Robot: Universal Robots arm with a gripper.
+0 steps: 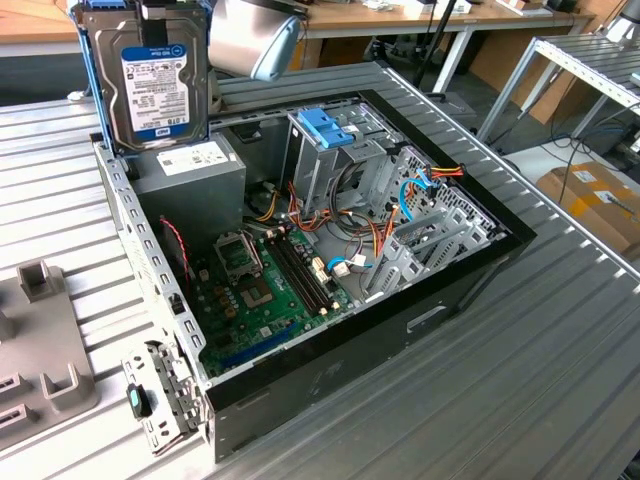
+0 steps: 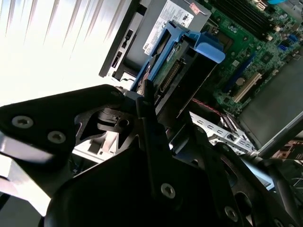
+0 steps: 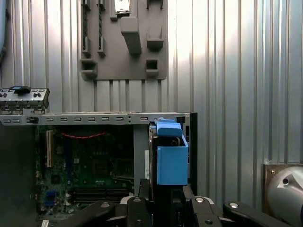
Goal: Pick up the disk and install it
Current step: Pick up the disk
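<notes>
There were one disk (image 1: 150, 80), one open computer case (image 1: 380, 340), one power supply box (image 1: 190, 180) and one cardboard box (image 1: 595, 195).

The tool (image 3: 165, 191) is matte black all over, built from flat, angular link plates (image 2: 52, 127) that overlap one another and are pinned with round silver screws (image 2: 166, 190) with recessed sockets in their heads. A slim black finger (image 2: 149, 101) with a narrow raised rib stands out from the body in the second wrist view. The first wrist view shows the same dark plates dotted with bright screw heads (image 3: 196, 201). The arm's joint housing (image 1: 235, 35) is a rounded, smooth silver-grey cylinder closed by a pale blue cap (image 1: 275, 62); in the first wrist view its curved silver shell (image 3: 289, 194) carries one small round bolt (image 3: 285, 181)
</notes>
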